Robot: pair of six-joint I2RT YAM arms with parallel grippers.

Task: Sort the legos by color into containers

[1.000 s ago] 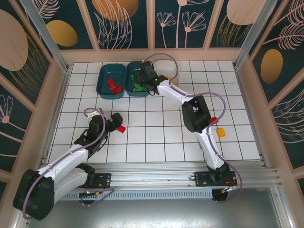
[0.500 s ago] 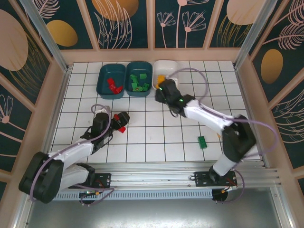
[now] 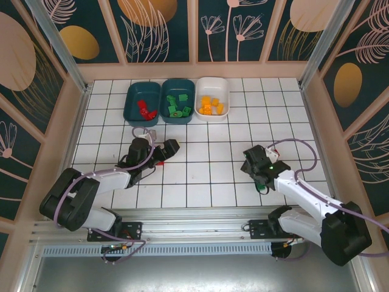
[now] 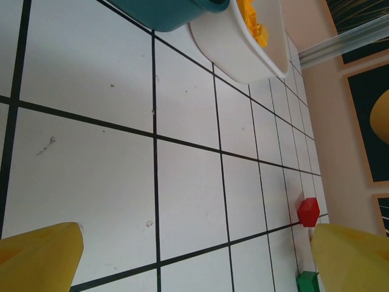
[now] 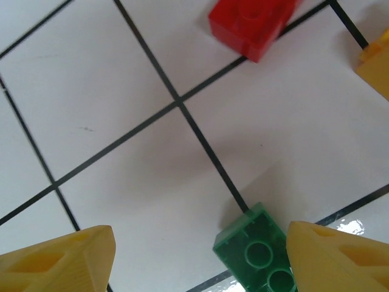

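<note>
Right wrist view: a glossy green brick (image 5: 258,255) lies across a tile seam beside one finger of the right gripper (image 5: 200,243), which is spread wide and empty. A red brick (image 5: 252,24) lies beyond it. Likewise the left gripper (image 4: 196,243) gapes empty over open tiles (image 4: 182,182).

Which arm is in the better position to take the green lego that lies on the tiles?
Right, probably. The right gripper is open, with the green lego between its fingers. The left gripper is open too, but far across the tiles, beside a red lego.
</note>
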